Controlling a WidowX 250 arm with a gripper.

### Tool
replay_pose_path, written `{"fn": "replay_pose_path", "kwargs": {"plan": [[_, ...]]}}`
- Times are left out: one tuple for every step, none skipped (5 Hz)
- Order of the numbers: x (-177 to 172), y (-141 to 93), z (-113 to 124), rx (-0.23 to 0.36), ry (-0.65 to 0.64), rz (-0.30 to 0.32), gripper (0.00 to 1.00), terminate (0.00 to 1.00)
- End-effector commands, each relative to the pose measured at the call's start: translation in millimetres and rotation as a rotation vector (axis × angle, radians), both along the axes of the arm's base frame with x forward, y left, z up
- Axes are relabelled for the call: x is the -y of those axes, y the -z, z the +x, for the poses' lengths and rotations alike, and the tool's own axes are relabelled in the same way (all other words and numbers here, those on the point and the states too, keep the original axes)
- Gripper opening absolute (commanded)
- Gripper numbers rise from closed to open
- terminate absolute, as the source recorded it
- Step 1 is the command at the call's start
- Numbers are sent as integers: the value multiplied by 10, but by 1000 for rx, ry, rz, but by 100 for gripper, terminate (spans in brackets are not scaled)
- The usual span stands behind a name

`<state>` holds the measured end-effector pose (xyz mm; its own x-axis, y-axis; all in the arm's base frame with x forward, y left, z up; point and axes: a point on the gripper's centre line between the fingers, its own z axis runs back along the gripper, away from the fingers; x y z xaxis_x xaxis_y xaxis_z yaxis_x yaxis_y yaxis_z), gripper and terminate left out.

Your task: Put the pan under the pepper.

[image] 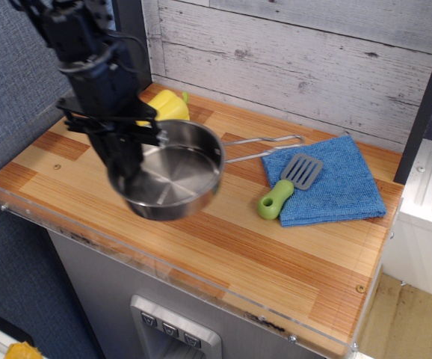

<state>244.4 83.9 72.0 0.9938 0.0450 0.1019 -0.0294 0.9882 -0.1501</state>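
Note:
My gripper point(132, 173) is shut on the near-left rim of the shiny steel pan point(173, 170) and holds it above the wooden counter, tilted toward the camera. The pan's thin wire handle point(264, 146) points right toward the blue cloth. The yellow pepper point(165, 106) sits on the counter just behind the pan's far rim, partly hidden by my arm. The image is blurred around the arm.
A blue cloth point(343, 187) lies at the right of the counter with a grey spatula with a green handle point(285, 187) across its left edge. A clear acrylic rim point(164, 254) runs along the counter's front edge. A wood-plank wall stands behind.

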Motion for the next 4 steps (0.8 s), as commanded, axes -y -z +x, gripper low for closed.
{"fn": "replay_pose_path", "kwargs": {"plan": [[-376,-90,-11,77,-144,54,0,0],[-549,-93,120,101,-187,68,0,0],[-774,-45,213,102,-220,89,0,0],[-1016,87,264,38,-226,56,0,0]]}}
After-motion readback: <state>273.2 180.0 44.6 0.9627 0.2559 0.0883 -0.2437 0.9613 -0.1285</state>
